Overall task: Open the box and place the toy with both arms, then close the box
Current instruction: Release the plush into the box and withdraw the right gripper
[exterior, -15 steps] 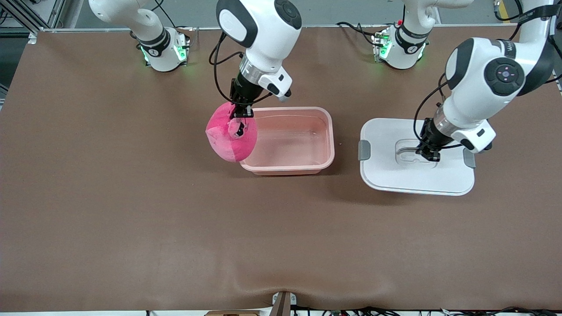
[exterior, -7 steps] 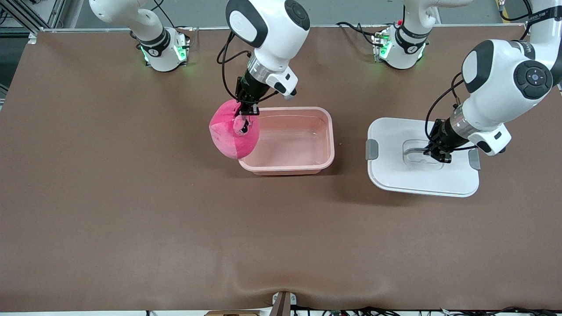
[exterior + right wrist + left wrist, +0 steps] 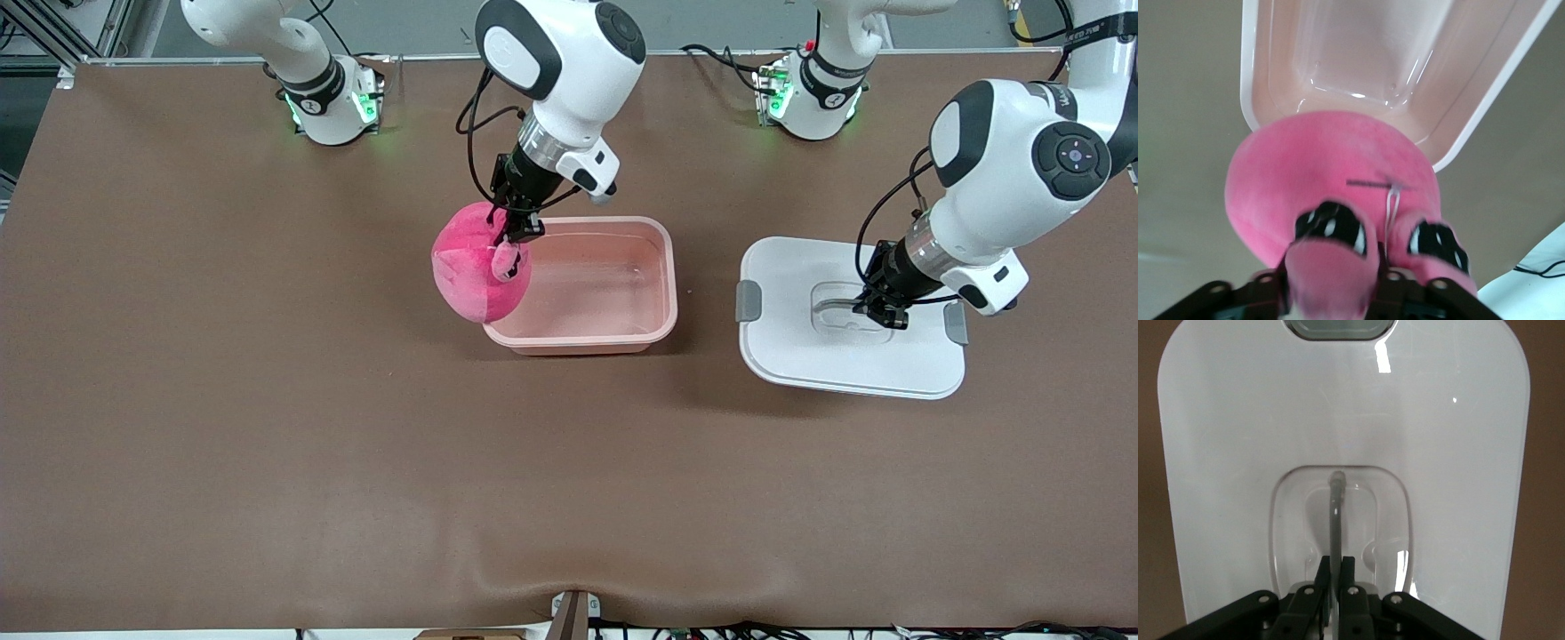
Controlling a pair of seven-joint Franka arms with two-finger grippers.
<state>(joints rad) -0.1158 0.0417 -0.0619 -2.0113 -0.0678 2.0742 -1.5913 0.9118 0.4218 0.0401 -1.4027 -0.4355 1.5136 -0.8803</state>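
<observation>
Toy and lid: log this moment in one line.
toy: over box rim | right gripper: letting go of toy | left gripper: shut on lid handle | box: open

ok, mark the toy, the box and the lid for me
toy (image 3: 467,271): front view, plush body over the box's end rim
box (image 3: 671,293): front view, end rim toward the lid
lid (image 3: 791,351): front view, flat white top near the corner

Fuzzy pink plush toy, glossy smooth plastic box and lid, matt brown tabletop
</observation>
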